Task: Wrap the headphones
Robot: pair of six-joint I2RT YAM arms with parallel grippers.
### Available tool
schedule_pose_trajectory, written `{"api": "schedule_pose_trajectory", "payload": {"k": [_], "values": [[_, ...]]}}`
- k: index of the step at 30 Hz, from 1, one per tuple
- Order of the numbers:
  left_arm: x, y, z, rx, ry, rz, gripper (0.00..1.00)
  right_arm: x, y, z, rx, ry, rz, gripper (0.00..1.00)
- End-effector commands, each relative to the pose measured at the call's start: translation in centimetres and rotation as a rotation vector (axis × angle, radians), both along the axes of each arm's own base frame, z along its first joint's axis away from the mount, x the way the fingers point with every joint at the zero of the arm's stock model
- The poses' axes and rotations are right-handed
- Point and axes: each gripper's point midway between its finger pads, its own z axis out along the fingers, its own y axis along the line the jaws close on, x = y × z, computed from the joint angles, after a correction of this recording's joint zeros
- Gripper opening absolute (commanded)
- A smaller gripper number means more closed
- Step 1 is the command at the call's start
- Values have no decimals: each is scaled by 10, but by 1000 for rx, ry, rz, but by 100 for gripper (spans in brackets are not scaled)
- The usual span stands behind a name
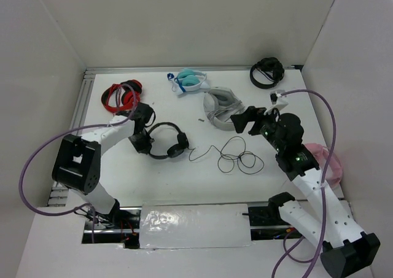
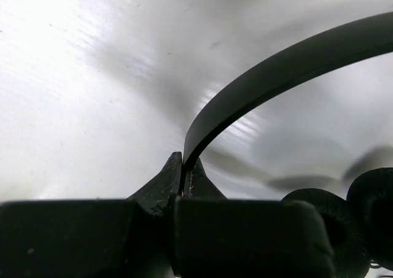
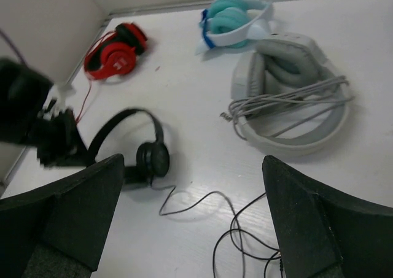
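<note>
left gripper (image 1: 140,142): clamped on the headband (image 2: 276,75). Our left wrist view shows the jaws pinched flat on the thin black band with no gap.
why that hold: we read it as a grip for lifting. With the band pinched, the headphones (image 1: 178,148) can be raised off the table.
headphones vs left gripper: lying flat at centre-left of the top view. The band arches up and right from the grip, and the earcups (image 2: 322,229) sit side by side just right of it.
right gripper (image 1: 244,119): jaws wide apart and holding nothing. It hovers right of centre, over the lower right edge of the grey headset (image 1: 220,106).
why there: we judge it's staged above the loose cable (image 1: 238,160), ready to drop for a pick.
cable vs right gripper: the cable trails right from the earcups into slack loops on the table. The loops lie below-left of the open jaws, not touching them.
wrap status: not begun, our call. All the cable is loose.
clutter: the red pair (image 1: 123,95) and teal pair (image 1: 190,79) sit in the upper frame, well apart.
</note>
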Motion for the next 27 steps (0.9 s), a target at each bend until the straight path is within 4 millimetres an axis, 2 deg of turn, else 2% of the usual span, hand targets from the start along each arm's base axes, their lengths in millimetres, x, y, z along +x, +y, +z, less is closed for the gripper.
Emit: {"api": "schedule_pose_trajectory", "payload": {"k": [1,5,6,7,8,9,10,11,13,14,16,17,20,23,26,27], "values": [[35,0,63,45,-167,44,0,-22,34,17,-56,-144,229,100],[61,-3,134,19,-371,10,0,-42,53,16,-118,-214,335,100],[63,-1,156,7,-439,11,0,-42,54,7,-143,-216,331,100],[71,-1,176,5,-516,-12,0,-43,55,4,-179,-240,338,100],[70,-2,198,-15,-588,-24,0,-45,60,3,-198,-260,350,100],[71,-2,212,-24,-634,-44,0,-44,60,-7,-224,-248,344,100],[75,-6,233,-45,-702,-75,0,-38,55,-14,-264,-243,302,100],[71,-5,258,-54,-775,-101,0,-34,60,-14,-266,-269,294,100],[69,-6,286,-76,-853,-117,0,-23,57,-14,-315,-311,243,100],[65,-7,304,-95,-904,-136,0,-20,61,-28,-343,-295,257,100],[60,-9,337,-107,-989,-178,0,-13,65,-39,-372,-296,262,100],[56,-12,360,-122,-1052,-219,0,-7,69,-54,-400,-287,274,100],[48,-18,393,-152,-1134,-280,0,-1,81,-69,-385,-274,307,100],[38,-18,443,-168,-1242,-306,0,6,90,-92,-368,-225,323,100],[32,-22,465,-192,-1286,-337,0,9,96,-97,-336,-228,331,100],[25,-26,478,-216,-1317,-374,0,10,99,-97,-320,-224,336,100]]}}
